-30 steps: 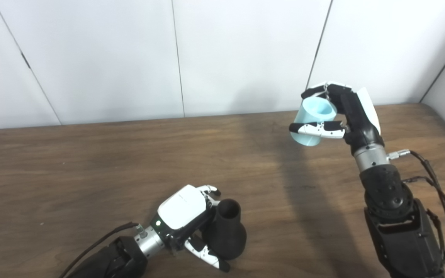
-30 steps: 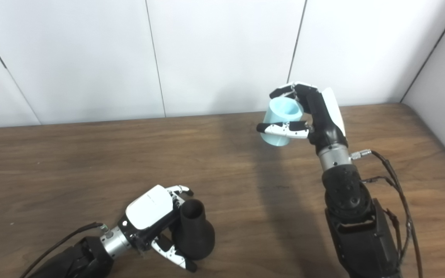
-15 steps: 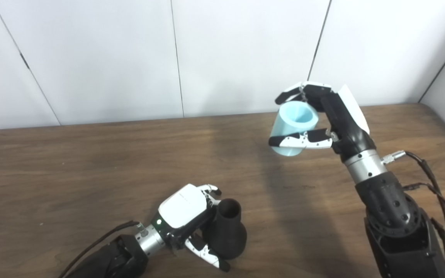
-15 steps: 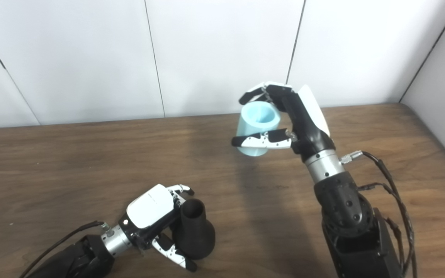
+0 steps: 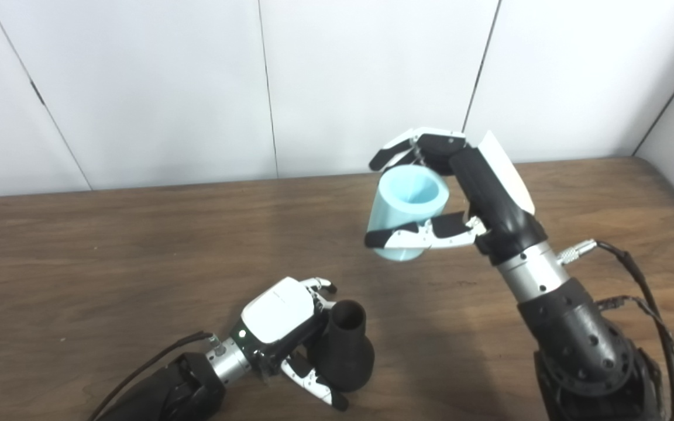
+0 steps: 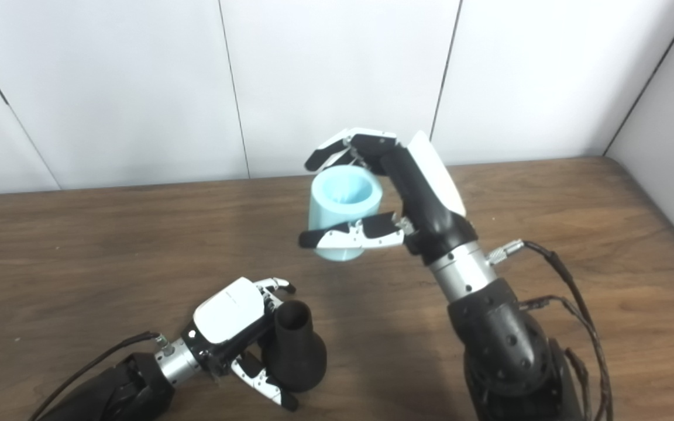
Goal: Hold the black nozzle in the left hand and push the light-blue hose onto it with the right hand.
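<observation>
Left hand: we see our left hand low by the near edge of the tabletop, its fingers wrapped about the black nozzle.
Black nozzle: it stands upright on the wood, wide base down, narrow open mouth up, on the right side of our left hand.
Right hand: our right hand is raised above the middle of the tabletop, grasping the light-blue hose between thumb and fingers.
Light-blue hose: a short tube, open end up, clear of the wood, well apart from the nozzle and farther toward the far edge.
Tabletop: dark brown wood grain, with shadows under both arms.
Room: white panelled wall along the far edge.
</observation>
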Action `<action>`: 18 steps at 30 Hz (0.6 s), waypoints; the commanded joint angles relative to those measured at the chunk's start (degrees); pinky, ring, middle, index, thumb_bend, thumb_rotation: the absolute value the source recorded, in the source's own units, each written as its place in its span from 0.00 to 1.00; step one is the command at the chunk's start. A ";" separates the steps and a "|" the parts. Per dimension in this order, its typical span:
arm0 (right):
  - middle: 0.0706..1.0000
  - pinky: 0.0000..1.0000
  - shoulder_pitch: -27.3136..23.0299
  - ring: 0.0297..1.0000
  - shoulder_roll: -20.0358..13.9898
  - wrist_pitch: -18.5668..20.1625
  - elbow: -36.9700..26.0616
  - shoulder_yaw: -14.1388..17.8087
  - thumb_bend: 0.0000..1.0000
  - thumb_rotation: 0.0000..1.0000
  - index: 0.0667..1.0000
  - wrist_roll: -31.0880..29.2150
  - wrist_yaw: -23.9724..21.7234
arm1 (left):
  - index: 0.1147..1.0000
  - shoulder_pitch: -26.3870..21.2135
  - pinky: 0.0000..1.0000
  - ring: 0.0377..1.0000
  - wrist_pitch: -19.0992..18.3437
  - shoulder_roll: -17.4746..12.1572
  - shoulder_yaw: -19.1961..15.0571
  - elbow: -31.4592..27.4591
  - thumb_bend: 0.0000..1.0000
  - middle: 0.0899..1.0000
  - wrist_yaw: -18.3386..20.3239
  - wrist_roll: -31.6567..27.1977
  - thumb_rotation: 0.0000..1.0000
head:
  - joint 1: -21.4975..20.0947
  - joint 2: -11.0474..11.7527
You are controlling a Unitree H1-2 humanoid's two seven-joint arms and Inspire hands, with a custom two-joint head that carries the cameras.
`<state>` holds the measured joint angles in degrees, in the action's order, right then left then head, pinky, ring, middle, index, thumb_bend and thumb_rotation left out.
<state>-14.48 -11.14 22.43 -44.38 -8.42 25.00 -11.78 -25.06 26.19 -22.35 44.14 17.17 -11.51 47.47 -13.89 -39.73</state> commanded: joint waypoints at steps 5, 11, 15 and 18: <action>0.42 0.25 0.11 0.35 1.62 -1.95 -2.94 -0.60 0.51 0.00 0.51 -1.82 -1.51 | 0.44 4.49 0.78 0.51 -1.48 -0.76 3.96 6.02 0.52 0.40 7.52 5.55 0.00 | 0.12 -0.44; 0.44 0.27 1.02 0.37 2.54 -1.63 -3.53 -1.17 0.51 0.00 0.50 -3.29 -2.51 | 0.45 4.53 0.79 0.52 -1.58 -0.93 3.96 5.63 0.52 0.40 8.19 5.38 0.00 | 0.15 -0.73; 0.44 0.27 2.16 0.37 3.09 -0.72 -4.44 -1.76 0.51 0.00 0.50 -2.74 -3.33 | 0.44 4.48 0.79 0.52 -1.73 -1.04 4.06 5.19 0.52 0.40 8.55 5.61 0.00 | 0.32 -0.83; 0.44 0.26 3.37 0.36 3.34 -1.47 -4.58 -2.13 0.51 0.00 0.51 -1.69 -3.41 | 0.44 4.54 0.78 0.52 -1.65 -1.07 4.02 5.05 0.52 0.41 8.52 5.49 0.00 | 0.60 -0.91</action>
<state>-10.38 -8.15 22.42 -46.21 -10.68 22.47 -15.64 -25.12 26.45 -22.28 44.01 17.34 -11.49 47.25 -13.36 -40.61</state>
